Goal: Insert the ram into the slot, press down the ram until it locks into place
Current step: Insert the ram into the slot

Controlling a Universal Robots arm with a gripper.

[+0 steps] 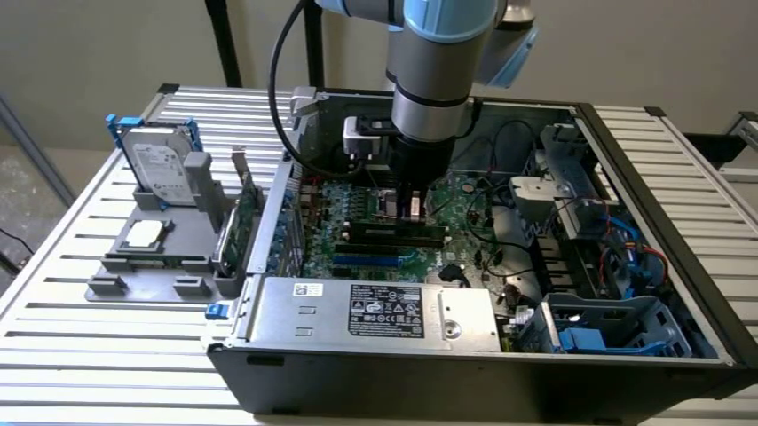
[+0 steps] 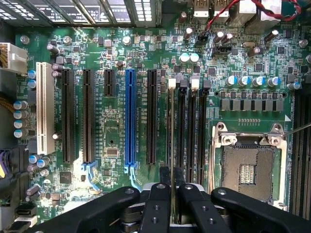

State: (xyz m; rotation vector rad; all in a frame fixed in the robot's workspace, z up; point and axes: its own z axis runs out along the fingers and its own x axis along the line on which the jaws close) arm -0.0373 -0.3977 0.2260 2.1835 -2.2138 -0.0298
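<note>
In the wrist view the ram (image 2: 172, 136) appears edge-on as a thin line. It runs along the first of the motherboard's black memory slots (image 2: 181, 131), the one with a white latch (image 2: 171, 83) at its far end. My gripper (image 2: 172, 196) is shut on the ram's near part, one black finger (image 2: 158, 204) on each side. Whether the stick is seated in the slot cannot be told. In the exterior view the gripper (image 1: 413, 206) reaches straight down into the open computer case, just above the motherboard (image 1: 355, 257).
A CPU socket (image 2: 248, 170) lies beside the memory slots, with a blue slot (image 2: 129, 116) and black expansion slots on the other side. Outside the case, a grey holder (image 1: 154, 257) carries a hard drive (image 1: 160, 169) and an upright green card (image 1: 247, 222). A power supply (image 1: 367, 311) sits at the case front.
</note>
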